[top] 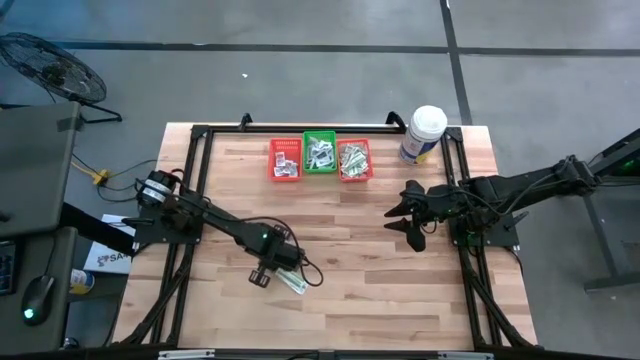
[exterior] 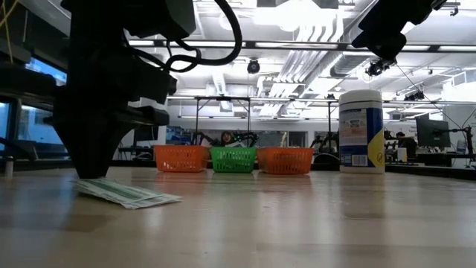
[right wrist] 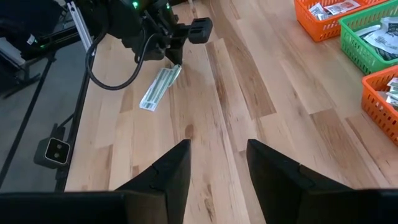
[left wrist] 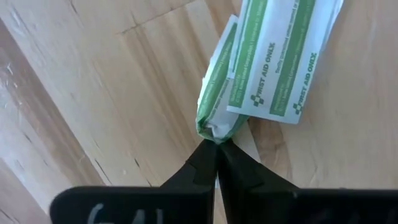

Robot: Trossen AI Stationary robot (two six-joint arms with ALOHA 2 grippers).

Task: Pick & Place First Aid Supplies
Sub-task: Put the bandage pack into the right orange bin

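Left gripper (left wrist: 217,144) is pinching down at the table's near-left, jaws closed tight on the end of a green-and-white first aid strip packet (left wrist: 273,59), catching just the crumpled corner because the packet is lying flat on the wooden table (top: 400,280). Right gripper (right wrist: 216,163) is waiting mid-right, fingers apart and empty. Far off, the red and green mesh baskets (top: 320,158) are sitting filled with packets.

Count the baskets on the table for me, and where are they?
3, in a row at the table's far edge: a red basket on the left, a green basket in the middle, another red basket on the right, beside the tub.
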